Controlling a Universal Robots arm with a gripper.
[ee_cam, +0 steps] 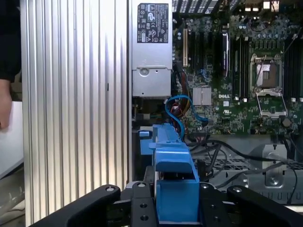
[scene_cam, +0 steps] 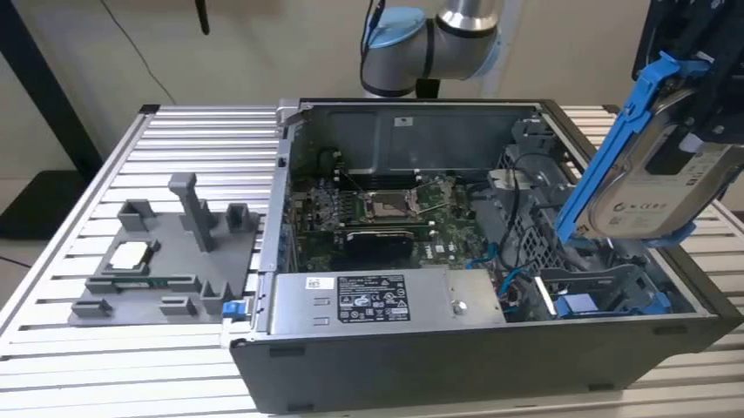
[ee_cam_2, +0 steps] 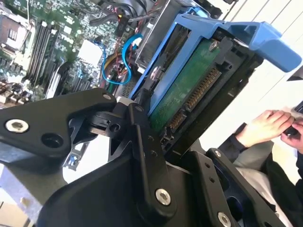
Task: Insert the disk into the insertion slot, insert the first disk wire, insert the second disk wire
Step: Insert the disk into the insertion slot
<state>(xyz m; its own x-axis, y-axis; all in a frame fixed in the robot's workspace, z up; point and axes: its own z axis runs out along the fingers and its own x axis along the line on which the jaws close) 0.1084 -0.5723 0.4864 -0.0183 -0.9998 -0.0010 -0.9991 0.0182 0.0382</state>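
Observation:
My gripper [scene_cam: 695, 144] is shut on the disk [scene_cam: 653, 187], a silver-grey drive with a white label in a bright blue caddy. I hold it tilted steeply in the air above the open computer case's side on the exterior view's right. The insertion slot [scene_cam: 605, 292], a grey bay with blue rails, lies below it near the case's front corner. In the second wrist view the disk [ee_cam_2: 187, 92] shows its green board and connector between my black fingers [ee_cam_2: 142, 137]. The first wrist view has the blue caddy [ee_cam: 173, 165] edge-on in my gripper [ee_cam: 176, 210]. Thin blue cables [ee_cam: 182, 111] curl inside the case beside the bay.
A grey power-supply box [scene_cam: 384, 300] fills the case's front, with the motherboard [scene_cam: 384, 209] behind it. A grey fixture [scene_cam: 163, 261] with small parts sits on the slatted table [scene_cam: 70, 348] at the exterior view's left. A person's hand [ee_cam_2: 265, 125] rests beside the table.

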